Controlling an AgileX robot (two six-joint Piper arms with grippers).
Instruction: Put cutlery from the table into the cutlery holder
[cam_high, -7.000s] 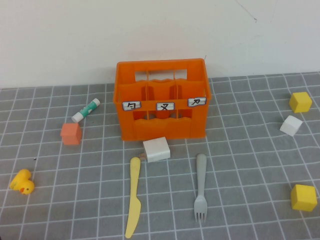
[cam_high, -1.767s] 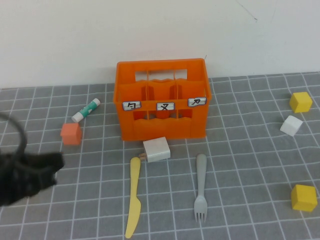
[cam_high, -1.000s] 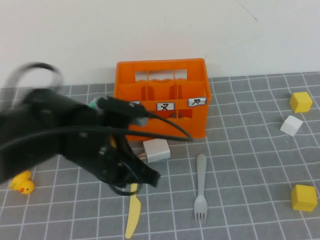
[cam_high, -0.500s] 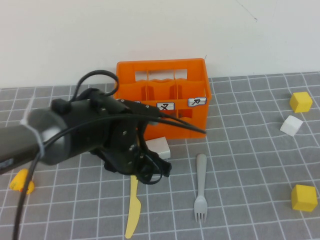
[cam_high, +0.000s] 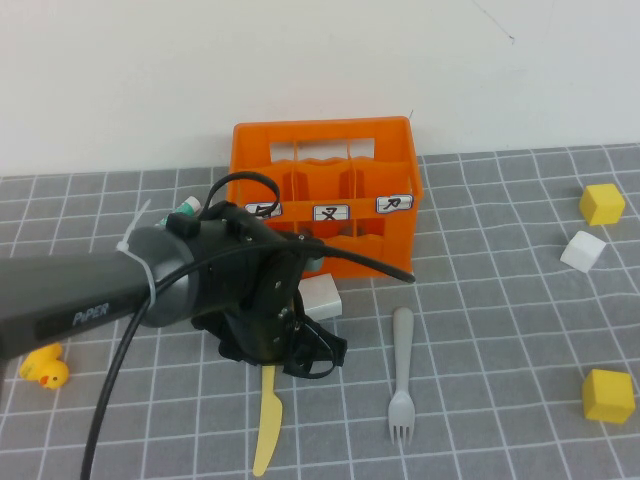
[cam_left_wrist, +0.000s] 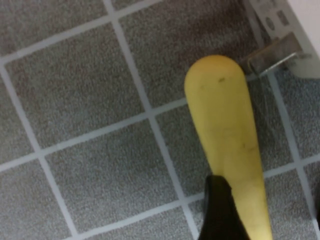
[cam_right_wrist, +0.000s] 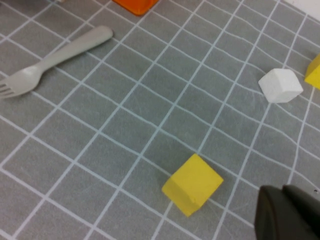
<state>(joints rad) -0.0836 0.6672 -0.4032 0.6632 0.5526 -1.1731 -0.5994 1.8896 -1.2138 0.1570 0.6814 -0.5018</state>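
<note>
The pale-yellow knife lies flat on the grey grid table, in front of the orange cutlery holder. My left gripper hangs low over the knife's handle and hides it in the high view. In the left wrist view the left gripper is open, and the rounded handle lies between its jaws with one dark finger at its edge. The grey fork lies to the right, also seen as the fork. My right gripper is shut and empty, above the table near a yellow cube.
A white plug box sits just beyond the knife's handle, its metal prongs close to the handle tip. A yellow duck is at the left. Two yellow cubes and a white cube lie at the right.
My left arm swung in from the left and settled over the knife's handle, and its jaws opened. Knife, fork and holder have not moved.
</note>
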